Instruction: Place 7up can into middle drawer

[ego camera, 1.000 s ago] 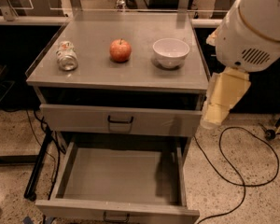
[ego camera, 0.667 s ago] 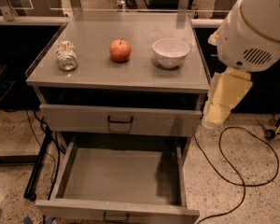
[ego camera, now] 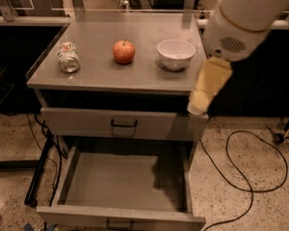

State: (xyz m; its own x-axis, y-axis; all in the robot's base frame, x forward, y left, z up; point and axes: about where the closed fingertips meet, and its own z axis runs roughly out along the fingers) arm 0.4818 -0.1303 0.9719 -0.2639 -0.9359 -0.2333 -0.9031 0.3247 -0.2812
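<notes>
The 7up can (ego camera: 68, 57), silvery-white and dented, lies on its side at the left of the grey cabinet top (ego camera: 135, 78). The middle drawer (ego camera: 115, 184) is pulled open below, and its flat grey tray holds nothing. Its black handle (ego camera: 119, 224) shows at the bottom edge. My gripper (ego camera: 199, 107) hangs as a pale beige part under the big white arm housing (ego camera: 245, 18), by the cabinet's right front corner. It is well right of the can and above the drawer's right wall. It holds nothing that I can see.
A red apple (ego camera: 124, 51) and a white bowl (ego camera: 176, 53) stand on the top, right of the can. A shut drawer front with a black handle (ego camera: 124, 124) sits above the open drawer. A black cable (ego camera: 241, 177) loops on the floor at right.
The arm and gripper have moved left and slightly up, closer to the cabinet's right front corner. The can, apple, bowl and drawer have not moved.
</notes>
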